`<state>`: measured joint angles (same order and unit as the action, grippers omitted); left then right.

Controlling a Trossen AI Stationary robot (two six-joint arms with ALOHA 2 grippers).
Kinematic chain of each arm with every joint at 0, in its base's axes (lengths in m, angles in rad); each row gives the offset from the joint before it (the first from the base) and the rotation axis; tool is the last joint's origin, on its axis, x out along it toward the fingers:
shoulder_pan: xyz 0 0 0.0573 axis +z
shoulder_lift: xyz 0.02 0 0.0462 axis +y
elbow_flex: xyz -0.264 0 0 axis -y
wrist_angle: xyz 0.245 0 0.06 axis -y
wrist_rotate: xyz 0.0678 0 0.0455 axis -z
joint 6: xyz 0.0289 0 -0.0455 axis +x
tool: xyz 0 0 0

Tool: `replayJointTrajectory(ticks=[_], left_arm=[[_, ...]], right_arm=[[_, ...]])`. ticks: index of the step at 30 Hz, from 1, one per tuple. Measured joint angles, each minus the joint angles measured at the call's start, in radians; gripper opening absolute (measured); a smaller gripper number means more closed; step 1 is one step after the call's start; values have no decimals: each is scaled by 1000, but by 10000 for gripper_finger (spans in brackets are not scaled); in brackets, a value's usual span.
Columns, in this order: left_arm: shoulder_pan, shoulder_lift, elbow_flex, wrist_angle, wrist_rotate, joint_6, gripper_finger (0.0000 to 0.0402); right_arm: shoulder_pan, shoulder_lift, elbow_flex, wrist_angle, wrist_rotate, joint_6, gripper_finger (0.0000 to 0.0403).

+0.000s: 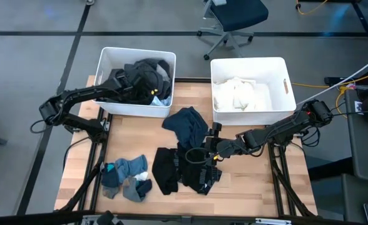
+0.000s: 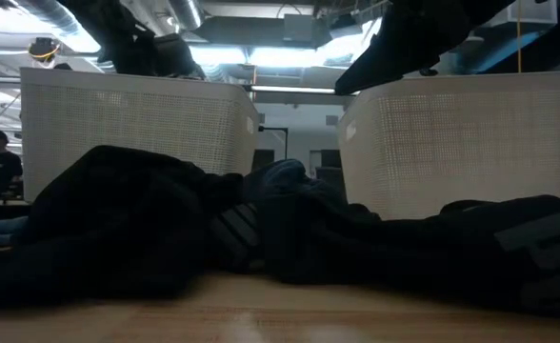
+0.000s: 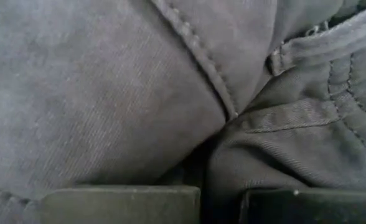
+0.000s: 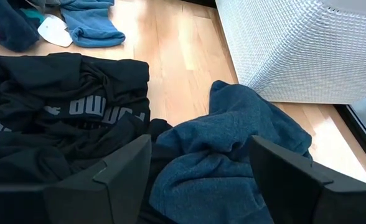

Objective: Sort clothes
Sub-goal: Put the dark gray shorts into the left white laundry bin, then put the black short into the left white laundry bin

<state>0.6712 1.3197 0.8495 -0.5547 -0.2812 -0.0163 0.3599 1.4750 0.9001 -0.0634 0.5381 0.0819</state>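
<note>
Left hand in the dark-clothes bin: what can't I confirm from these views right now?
- Left hand: fingers buried among dark clothes in the left bin, high view; grip unknown.
- Left wrist view: grey fabric fills the picture; nothing else shows but the two finger pads at the bottom.
- Low view: black clothes hide the table; both arms in sight at the top.

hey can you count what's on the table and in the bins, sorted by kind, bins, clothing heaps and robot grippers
White bins: 2, left bin holding dark clothes, right bin holding white clothes.
Clothing heaps on the table: 3, teal garment, black garments, grey-blue socks.
Grippers: 2, left gripper, right gripper.
Total: 7.
</note>
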Motion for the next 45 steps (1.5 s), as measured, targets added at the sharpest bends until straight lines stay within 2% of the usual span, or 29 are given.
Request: replayJointTrajectory(ticks=[4,9,13,17,24,30,39,45], left_arm=[[0,1,26,-20,4,-10,35],[0,2,71,-82,9,-11,98],[0,3,140,-182,9,-6,144],[-7,0,234,-297,8,-10,169],[-46,-4,455,-458,2,-36,172],[-129,-58,577,-438,1,-36,172],[-307,-169,589,-400,20,-90,171],[-485,-168,548,-299,72,-83,171]], right_arm=[[0,0,0,0,0,4,270],[0,0,0,1,-8,4,270],[0,0,0,1,-8,4,270],[0,0,0,1,-8,4,270],[0,0,0,2,-8,4,270],[0,0,0,2,-8,4,270],[0,0,0,2,-8,3,270],[0,0,0,5,-8,3,270]])
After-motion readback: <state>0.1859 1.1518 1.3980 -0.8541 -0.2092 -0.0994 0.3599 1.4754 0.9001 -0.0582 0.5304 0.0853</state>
